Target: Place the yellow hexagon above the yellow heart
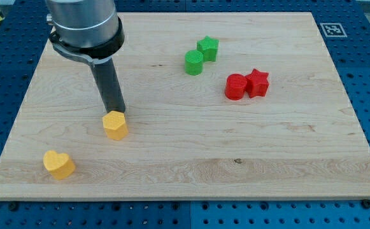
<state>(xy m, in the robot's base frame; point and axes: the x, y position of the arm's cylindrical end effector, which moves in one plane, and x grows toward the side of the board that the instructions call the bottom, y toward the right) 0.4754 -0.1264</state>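
Observation:
The yellow hexagon (115, 124) lies on the wooden board at the view's left of centre. The yellow heart (58, 164) lies lower and further left, near the board's bottom left corner. My tip (116, 112) stands right at the hexagon's top edge, touching or almost touching it. The dark rod rises from there to the grey arm body at the view's top left.
A green cylinder (193, 62) and a green star (207, 48) sit together at the top centre. A red cylinder (235, 86) and a red star (257, 83) sit together right of centre. The board (286, 152) rests on a blue perforated table.

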